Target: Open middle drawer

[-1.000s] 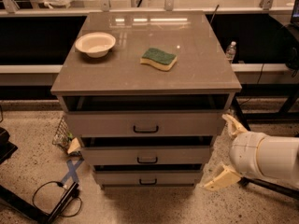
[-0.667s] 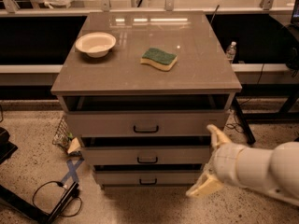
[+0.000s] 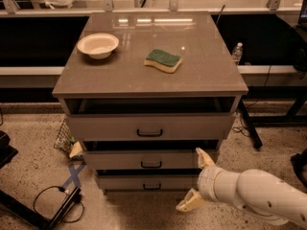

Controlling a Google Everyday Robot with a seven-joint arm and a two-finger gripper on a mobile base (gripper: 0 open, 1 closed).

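Observation:
A grey-beige cabinet has three stacked drawers. The middle drawer (image 3: 151, 160) has a flat front with a small black bar handle (image 3: 151, 165) at its centre. The top drawer (image 3: 150, 127) sits above it and the bottom drawer (image 3: 151, 182) below. My gripper (image 3: 195, 181) is open, with two cream fingers (image 3: 204, 158) spread apart. It sits in front of the right part of the middle and bottom drawer fronts, to the right of the handle and holding nothing. The white arm (image 3: 259, 195) comes in from the lower right.
On the cabinet top (image 3: 144, 80) are a white bowl (image 3: 98, 44) and a green-and-yellow sponge (image 3: 163, 60). A water bottle (image 3: 237, 53) stands behind on the right. Cables (image 3: 53, 202) and blue tape lie on the floor at left; a black frame leg (image 3: 249, 124) stands at right.
The arm and gripper have moved left, from beside the cabinet's right edge to in front of the right part of the drawer fronts. The drawers have not moved.

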